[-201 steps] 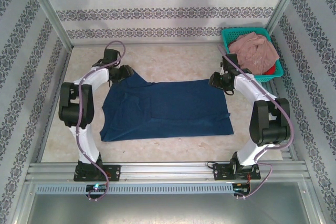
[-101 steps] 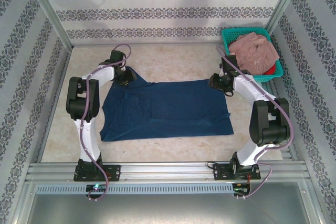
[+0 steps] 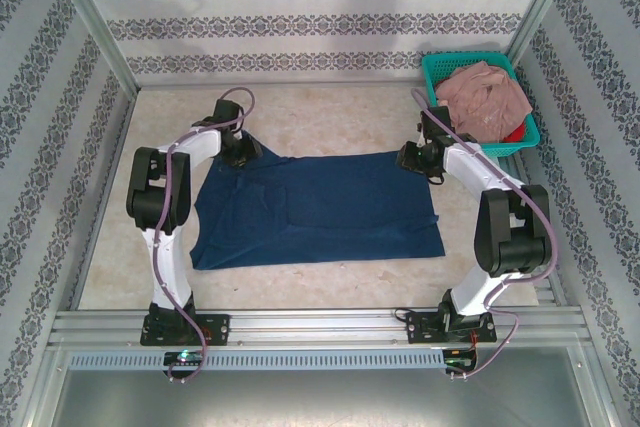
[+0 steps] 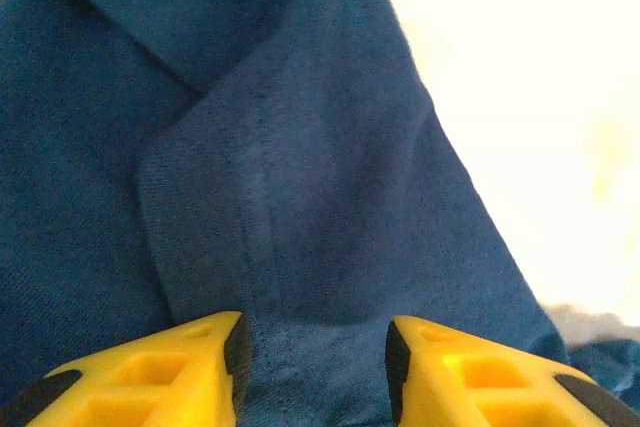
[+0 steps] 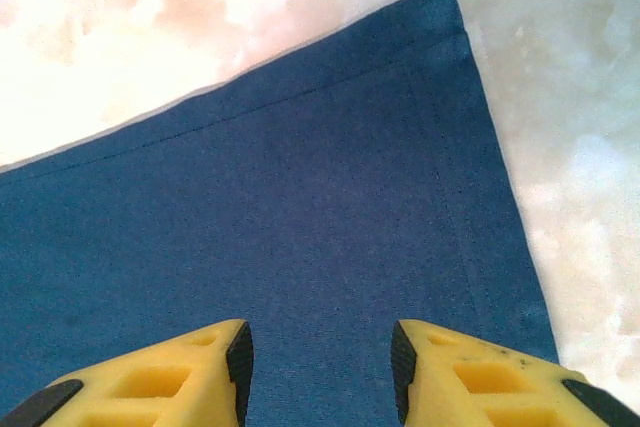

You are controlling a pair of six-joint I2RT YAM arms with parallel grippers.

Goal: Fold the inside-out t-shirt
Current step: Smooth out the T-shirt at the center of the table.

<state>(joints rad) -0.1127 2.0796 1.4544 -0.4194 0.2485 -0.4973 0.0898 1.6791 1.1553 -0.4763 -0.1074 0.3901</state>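
Note:
The inside-out t-shirt lies spread flat on the table, dark navy, with its long side running left to right. My left gripper is at the shirt's far left corner. In the left wrist view its yellow fingers stand apart over a folded flap of the shirt, so the left gripper is open. My right gripper is at the far right corner. The right gripper is open too, low over the hemmed corner of the shirt, with cloth showing in the gap.
A teal basket at the back right holds a dusty pink garment and something red. Patterned walls and metal posts close in the table on three sides. Bare marbled tabletop surrounds the shirt.
My left arm has come down onto the shirt's far left corner, and its jaws narrowed a little. The right arm has hardly moved.

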